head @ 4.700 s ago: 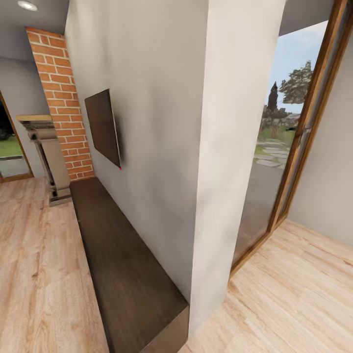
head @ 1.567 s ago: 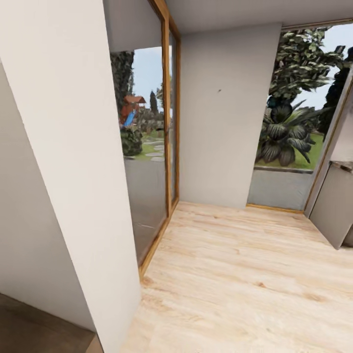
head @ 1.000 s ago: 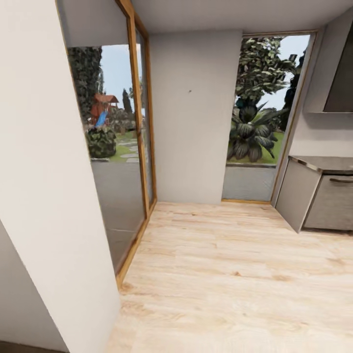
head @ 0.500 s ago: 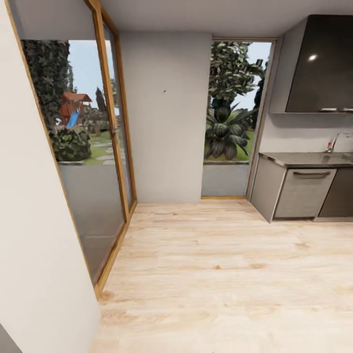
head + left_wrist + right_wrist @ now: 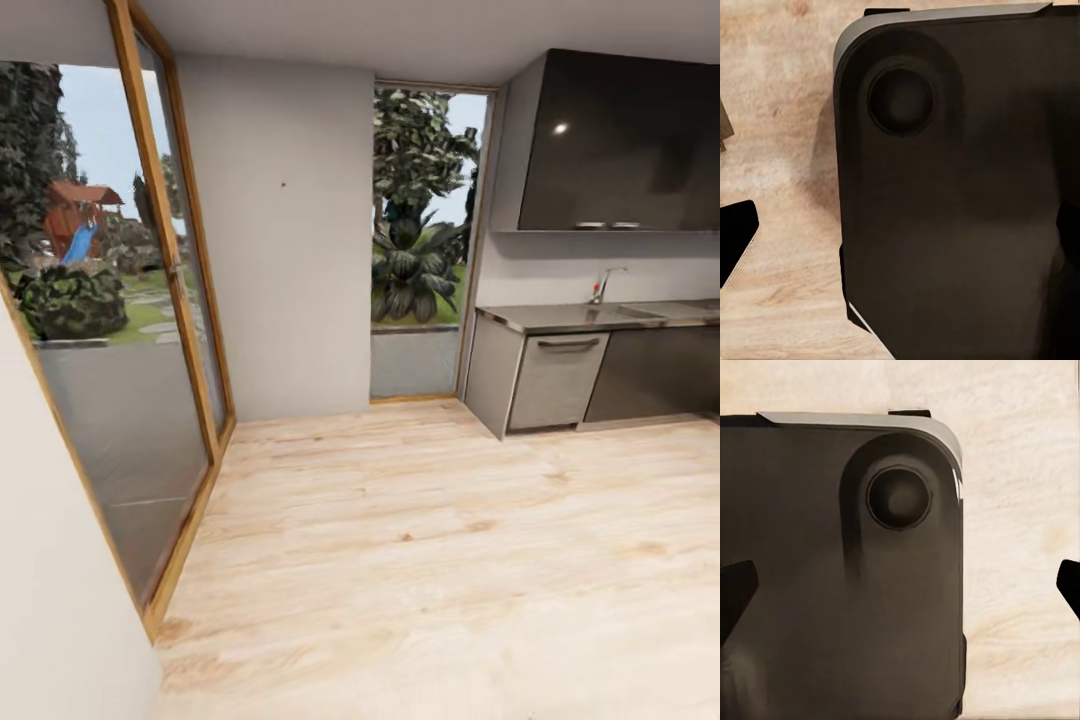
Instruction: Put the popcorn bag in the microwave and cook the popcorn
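Note:
The grey countertop (image 5: 600,316) runs along the right wall in the head view, over dark glossy cabinet fronts (image 5: 650,375). The popcorn bag and the microwave are out of view. My left gripper (image 5: 900,240) hangs open above my own dark base (image 5: 960,187), with one black fingertip (image 5: 735,244) over the wooden floor. My right gripper (image 5: 900,589) is open too, its fingertips (image 5: 735,592) far apart and nothing between them.
A tall glass door with a wooden frame (image 5: 165,270) lines the left side, with a pale wall edge (image 5: 50,600) close by. A window (image 5: 420,230) with plants is ahead. A faucet (image 5: 603,283) and dark upper cabinet (image 5: 620,140) are at right. Light wooden floor (image 5: 430,540) stretches between.
The head view has swung right: the wall and glass door have slid left, and the kitchen counter, faucet and upper cabinet have come into the picture.

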You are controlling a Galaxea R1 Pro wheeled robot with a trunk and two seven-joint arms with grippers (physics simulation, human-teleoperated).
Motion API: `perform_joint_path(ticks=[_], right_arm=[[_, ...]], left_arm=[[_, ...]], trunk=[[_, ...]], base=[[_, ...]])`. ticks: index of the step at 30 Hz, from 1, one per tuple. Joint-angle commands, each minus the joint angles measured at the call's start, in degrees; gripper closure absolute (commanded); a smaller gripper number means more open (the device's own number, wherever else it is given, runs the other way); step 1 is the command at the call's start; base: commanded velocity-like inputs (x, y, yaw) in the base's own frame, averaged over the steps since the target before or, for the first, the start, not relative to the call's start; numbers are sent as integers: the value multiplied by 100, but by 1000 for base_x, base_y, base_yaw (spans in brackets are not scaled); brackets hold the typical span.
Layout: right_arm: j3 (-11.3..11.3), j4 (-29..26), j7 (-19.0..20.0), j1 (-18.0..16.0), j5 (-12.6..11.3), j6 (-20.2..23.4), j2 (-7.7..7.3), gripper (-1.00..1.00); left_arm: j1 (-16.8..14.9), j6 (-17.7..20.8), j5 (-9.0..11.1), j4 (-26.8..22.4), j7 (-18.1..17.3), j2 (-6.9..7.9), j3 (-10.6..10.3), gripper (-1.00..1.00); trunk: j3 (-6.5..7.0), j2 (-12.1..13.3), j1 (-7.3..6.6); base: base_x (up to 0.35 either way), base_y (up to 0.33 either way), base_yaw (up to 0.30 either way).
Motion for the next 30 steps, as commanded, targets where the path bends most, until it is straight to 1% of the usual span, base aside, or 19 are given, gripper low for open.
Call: perform_joint_path(ticks=[1,30], right_arm=[[-13,10,4,-3,-8,-29,0,-100],[-13,22,-22,-3,-8,-27,0,-100]], left_arm=[[0,-8,1,-2,-1,1,-2,-100],[-1,-8,1,-6,-1,1,-4,-100]], trunk=[[-4,-2,0],[-4,-2,0]], base=[[0,0,-295],[0,0,-295]])
